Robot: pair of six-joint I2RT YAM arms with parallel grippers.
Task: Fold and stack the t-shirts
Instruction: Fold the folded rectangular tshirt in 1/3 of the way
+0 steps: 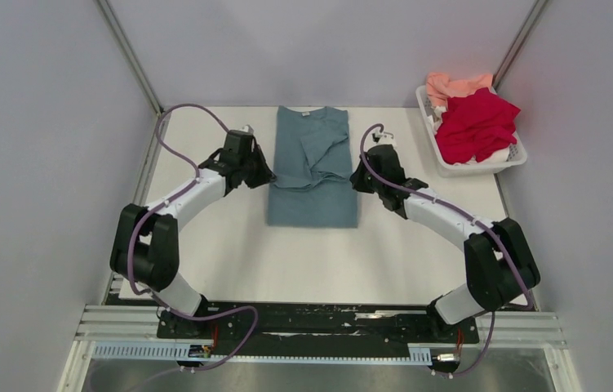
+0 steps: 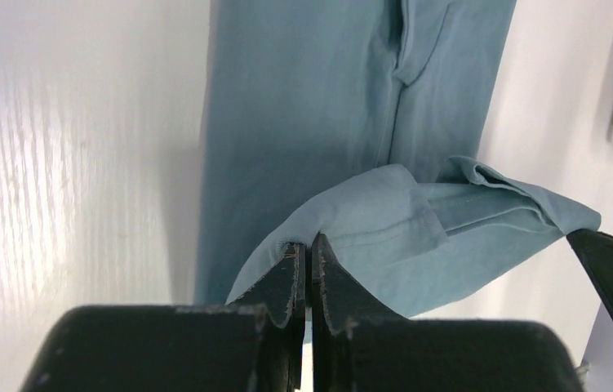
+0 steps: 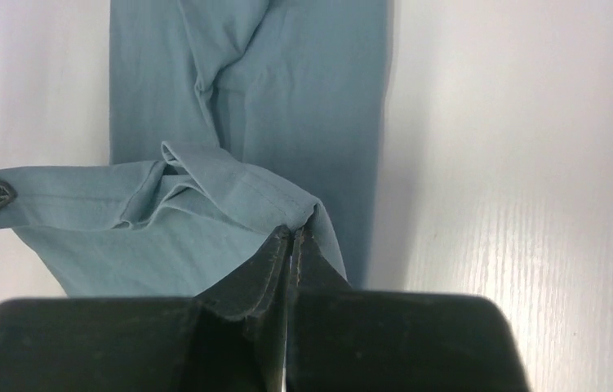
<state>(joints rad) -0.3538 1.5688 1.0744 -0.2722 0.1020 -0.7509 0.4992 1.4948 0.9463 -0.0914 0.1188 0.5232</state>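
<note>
Item 1: teal-blue tee (image 1: pixel 313 167), centre-far on desk (image 1: pixel 303 261), lay as a narrow strip, hemmed edge lifted over its middle.
Handling: soft, light, limp cotton. I judged it would sag betw. grips, so hem corners were the best hold.
Left end effector (image 2: pixel 306 249) was pinched on the left corner, right end effector (image 3: pixel 290 237) on the right.
Items 2–3: red tee (image 1: pixel 476 124) and salmon tee (image 1: pixel 450 86), heaped in white basket (image 1: pixel 482 170), far right.
Desk white, smooth, prob. slippery. Grey walls close on 3 sides.

A robot lab cell — white table (image 1: pixel 229 253), plain grey walls (image 1: pixel 33 122), aluminium rails (image 1: pixel 115 325).
</note>
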